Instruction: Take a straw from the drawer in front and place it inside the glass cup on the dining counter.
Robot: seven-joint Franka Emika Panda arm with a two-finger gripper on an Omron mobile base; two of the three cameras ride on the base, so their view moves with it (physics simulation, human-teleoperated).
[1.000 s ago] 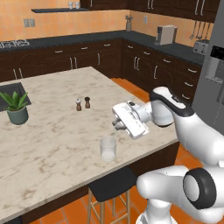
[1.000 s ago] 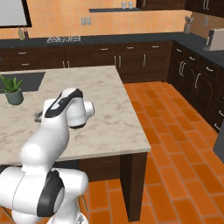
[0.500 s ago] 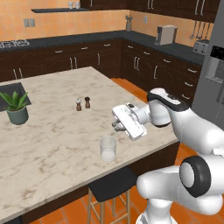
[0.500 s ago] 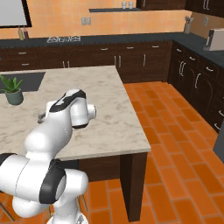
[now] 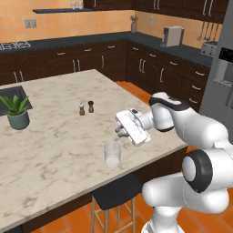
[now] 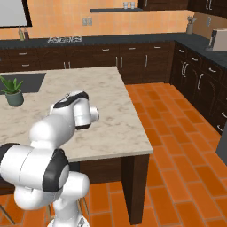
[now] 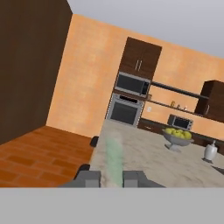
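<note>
Because the glass cup point(image 5: 112, 154) stands on the dining counter point(image 5: 54, 136) just below and slightly to the left of the gripper point(image 5: 119, 131), the coming move turns on a short descent over its rim. In the hand view a pale greenish streak, judged to be the straw point(image 7: 114, 159), runs out from between the fingertips point(image 7: 92, 178) along the gripper's own line of sight. The jaws are closed on it. In the left base view the straw is too thin to make out, so its tilt over the cup cannot be told. The cup looks empty. Further left of the gripper stand two small shakers point(image 5: 86, 108), and a potted plant point(image 5: 17, 111) well apart.
</note>
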